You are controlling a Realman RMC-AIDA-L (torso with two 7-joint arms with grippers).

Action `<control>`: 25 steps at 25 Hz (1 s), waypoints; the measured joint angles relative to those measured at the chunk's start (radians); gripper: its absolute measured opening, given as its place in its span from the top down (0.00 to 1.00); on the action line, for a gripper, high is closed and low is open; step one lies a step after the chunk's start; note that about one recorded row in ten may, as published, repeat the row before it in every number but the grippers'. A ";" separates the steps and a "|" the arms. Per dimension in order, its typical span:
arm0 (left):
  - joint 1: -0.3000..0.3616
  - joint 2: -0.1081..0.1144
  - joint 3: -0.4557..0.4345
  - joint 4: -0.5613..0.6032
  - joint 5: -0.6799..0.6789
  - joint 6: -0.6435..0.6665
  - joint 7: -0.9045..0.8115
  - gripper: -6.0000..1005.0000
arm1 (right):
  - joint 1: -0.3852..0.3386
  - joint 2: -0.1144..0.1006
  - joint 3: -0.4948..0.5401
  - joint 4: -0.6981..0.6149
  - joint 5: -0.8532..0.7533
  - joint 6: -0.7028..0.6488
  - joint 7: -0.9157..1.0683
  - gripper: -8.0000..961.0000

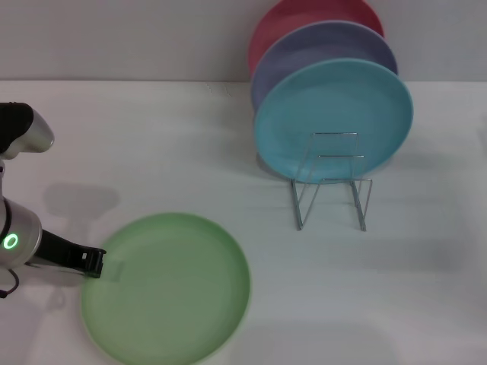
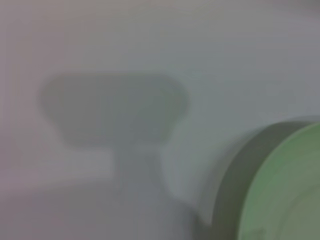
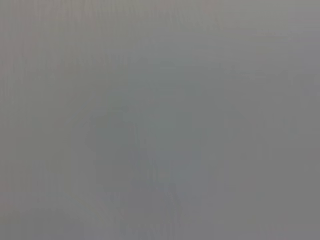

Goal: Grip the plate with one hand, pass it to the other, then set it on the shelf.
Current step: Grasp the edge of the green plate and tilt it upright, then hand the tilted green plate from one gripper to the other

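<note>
The right wrist view shows only a flat grey blur with nothing to make out, and the right arm and its hand do not appear in the head view. The left wrist view is soft too: a dark shadow on the pale tabletop (image 2: 150, 45) and one curved edge of the green plate (image 2: 285, 190), the rest cut off by the frame. In the head view the left arm enters from the left edge, and its black left hand (image 1: 94, 261) reaches the near-left rim of the green plate (image 1: 167, 289); whether its fingers are spread or pinching the rim cannot be told. The green plate lies flat on the white tabletop (image 1: 380, 289), close to the near edge of the view, which clips its lower rim. There are four plates in all: the one green plate lying flat, and three standing on edge at the back, a light blue plate (image 1: 335, 114) in front, a lavender plate (image 1: 319, 46) behind it and a red plate (image 1: 304, 15) rearmost, each partly hidden by the one before. One wire rack (image 1: 331, 182) holds them, its front loops bare. Open tabletop lies between the green plate and the rack, and to the right.
</note>
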 joint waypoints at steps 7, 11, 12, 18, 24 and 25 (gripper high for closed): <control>0.000 -0.001 -0.017 -0.004 -0.008 -0.007 0.009 0.94 | -0.001 0.000 0.000 0.000 0.000 0.004 0.001 0.36; -0.007 -0.001 -0.051 -0.011 -0.012 -0.018 0.036 0.95 | 0.000 0.001 0.000 0.000 0.000 0.004 0.001 0.37; -0.011 -0.001 -0.064 -0.011 -0.014 -0.022 0.046 0.95 | 0.000 0.001 0.001 0.000 0.000 0.004 0.002 0.37; -0.029 -0.002 -0.154 -0.013 -0.022 -0.013 0.105 0.95 | 0.000 0.002 0.002 0.000 0.000 0.001 0.004 0.37; -0.038 -0.001 -0.190 -0.014 -0.026 0.015 0.126 0.96 | 0.003 0.002 0.002 0.000 0.000 0.006 0.005 0.37; -0.040 -0.001 -0.197 -0.014 -0.026 0.016 0.132 0.96 | 0.003 0.001 0.002 0.000 0.000 0.006 0.005 0.37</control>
